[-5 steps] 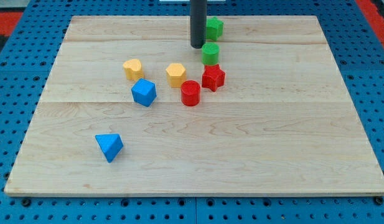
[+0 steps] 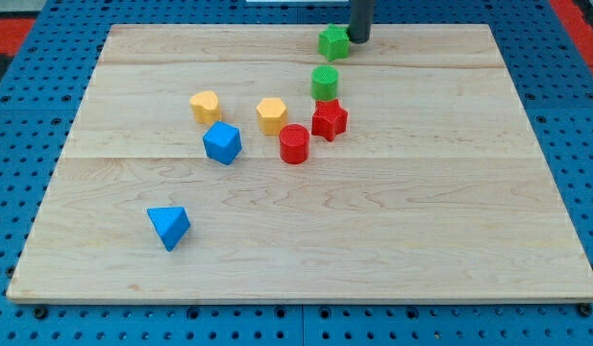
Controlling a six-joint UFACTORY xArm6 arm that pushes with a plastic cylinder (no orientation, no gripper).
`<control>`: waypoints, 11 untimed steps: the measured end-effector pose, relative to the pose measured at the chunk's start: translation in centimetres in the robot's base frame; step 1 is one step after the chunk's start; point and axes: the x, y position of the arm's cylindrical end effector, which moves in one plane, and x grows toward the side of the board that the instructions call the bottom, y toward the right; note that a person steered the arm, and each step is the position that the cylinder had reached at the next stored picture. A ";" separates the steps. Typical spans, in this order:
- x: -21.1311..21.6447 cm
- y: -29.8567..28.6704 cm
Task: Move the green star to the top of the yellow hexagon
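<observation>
My tip [image 2: 359, 39] is shown at the frame's top centre, just right of the green star [image 2: 333, 42], grasping nothing. The yellow hexagon [image 2: 271, 114] is seen lower left, below the green cylinder [image 2: 325, 83].

My tip [image 2: 359, 40] sits at the view's top, just beside the right edge of the green star [image 2: 333, 42] on the wooden worktop [image 2: 421, 211]. Below the star stands a green cylinder [image 2: 325, 83], then a red star [image 2: 329, 120] and a red cylinder [image 2: 294, 143]. The yellow hexagon [image 2: 271, 114] lies left of the red star, well apart from the green star.
</observation>
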 end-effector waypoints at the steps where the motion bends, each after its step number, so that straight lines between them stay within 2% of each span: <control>1: -2.0 -4.6; 2: -3.3 -5.0; 3: -2.1 -9.0; 4: 1.6 -9.2; 5: -2.7 -8.5; 6: -2.9 -2.7; 8: 2.2 -11.2; 9: 6.3 -11.3; 10: 4.6 -12.0; 11: 2.0 -7.5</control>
